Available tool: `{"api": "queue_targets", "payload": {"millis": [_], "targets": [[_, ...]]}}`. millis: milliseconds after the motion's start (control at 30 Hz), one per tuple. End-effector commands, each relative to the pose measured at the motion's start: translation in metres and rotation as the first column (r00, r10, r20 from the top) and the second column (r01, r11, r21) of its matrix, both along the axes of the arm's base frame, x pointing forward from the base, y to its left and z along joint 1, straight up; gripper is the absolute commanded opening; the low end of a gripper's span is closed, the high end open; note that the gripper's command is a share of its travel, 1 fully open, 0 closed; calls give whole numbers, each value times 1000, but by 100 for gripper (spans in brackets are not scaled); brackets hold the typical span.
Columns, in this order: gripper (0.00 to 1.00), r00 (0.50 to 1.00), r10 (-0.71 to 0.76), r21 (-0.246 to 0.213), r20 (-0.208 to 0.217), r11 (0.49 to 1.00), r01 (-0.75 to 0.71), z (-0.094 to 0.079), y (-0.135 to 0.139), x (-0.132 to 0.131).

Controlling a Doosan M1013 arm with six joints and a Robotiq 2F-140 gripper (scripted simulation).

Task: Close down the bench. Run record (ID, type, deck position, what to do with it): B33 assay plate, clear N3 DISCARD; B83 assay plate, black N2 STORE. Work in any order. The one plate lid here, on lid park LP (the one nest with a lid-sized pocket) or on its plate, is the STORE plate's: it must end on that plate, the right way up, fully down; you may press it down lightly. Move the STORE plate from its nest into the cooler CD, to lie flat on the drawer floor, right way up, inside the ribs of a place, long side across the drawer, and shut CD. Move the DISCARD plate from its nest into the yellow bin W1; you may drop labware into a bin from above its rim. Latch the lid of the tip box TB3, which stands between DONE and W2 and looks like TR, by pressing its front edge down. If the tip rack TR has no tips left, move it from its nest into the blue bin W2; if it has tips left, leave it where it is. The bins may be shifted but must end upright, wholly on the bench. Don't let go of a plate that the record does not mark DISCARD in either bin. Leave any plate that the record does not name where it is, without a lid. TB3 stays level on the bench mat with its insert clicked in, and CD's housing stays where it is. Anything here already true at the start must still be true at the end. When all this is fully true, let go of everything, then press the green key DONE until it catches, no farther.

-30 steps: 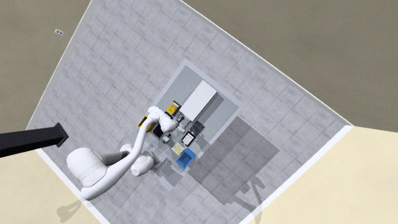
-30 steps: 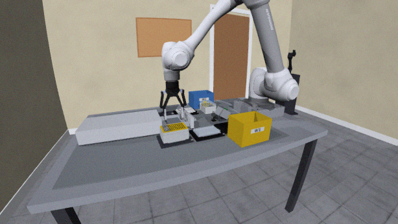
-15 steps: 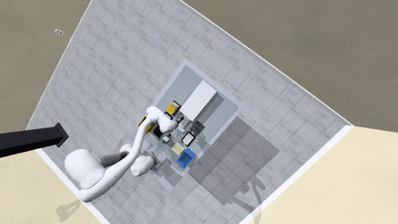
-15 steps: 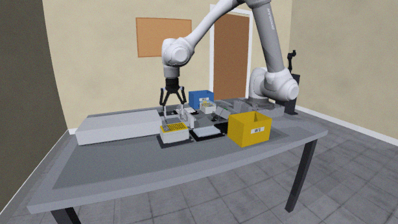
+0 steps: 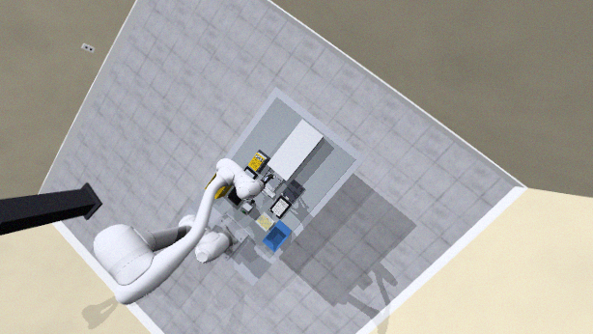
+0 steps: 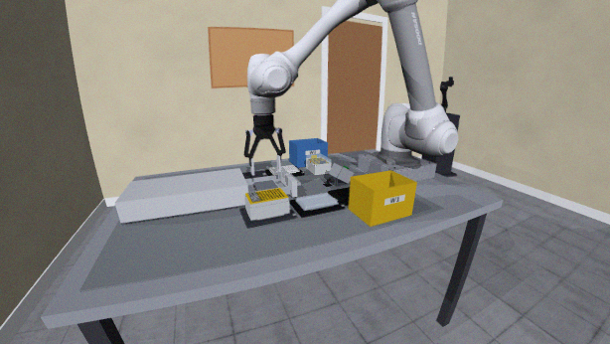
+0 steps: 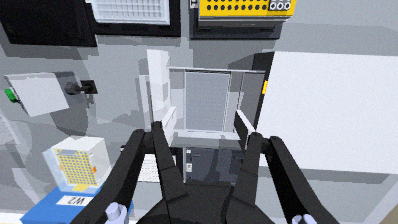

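My gripper (image 7: 205, 115) is open and empty. It hangs above the front of the cooler CD's drawer (image 7: 207, 100), which stands pulled out with a bare grey floor between ribs. In the side view my gripper (image 6: 264, 166) hovers a little above the bench. The clear plate (image 7: 132, 10) lies in a black nest at the top of the wrist view. The tip rack TR (image 7: 245, 9), with a yellow top, stands beside it. A dark plate (image 7: 212, 165) lies in a nest under my fingers, partly hidden. A white lid-like piece (image 7: 150, 167) lies to its left.
The cooler's white housing (image 7: 330, 110) fills the right of the wrist view. The tip box TB3 (image 7: 80, 162) stands by the blue bin W2 (image 7: 75, 202). The green key DONE (image 7: 9, 93) is at the left. The yellow bin W1 (image 6: 382, 196) stands near the bench front.
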State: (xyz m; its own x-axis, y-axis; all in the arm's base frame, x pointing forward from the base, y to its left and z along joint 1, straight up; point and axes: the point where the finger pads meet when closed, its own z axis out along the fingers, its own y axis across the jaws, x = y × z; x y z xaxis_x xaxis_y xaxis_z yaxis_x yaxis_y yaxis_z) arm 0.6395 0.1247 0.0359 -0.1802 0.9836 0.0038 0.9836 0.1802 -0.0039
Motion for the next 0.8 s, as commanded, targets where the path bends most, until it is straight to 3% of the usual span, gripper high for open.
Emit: {"api": "queue_targets", "payload": {"millis": [0, 767], "targets": [[66, 1000, 0, 0, 0, 1000, 0, 5, 0, 0], [66, 1000, 0, 0, 0, 1000, 0, 30, 0, 0]]}}
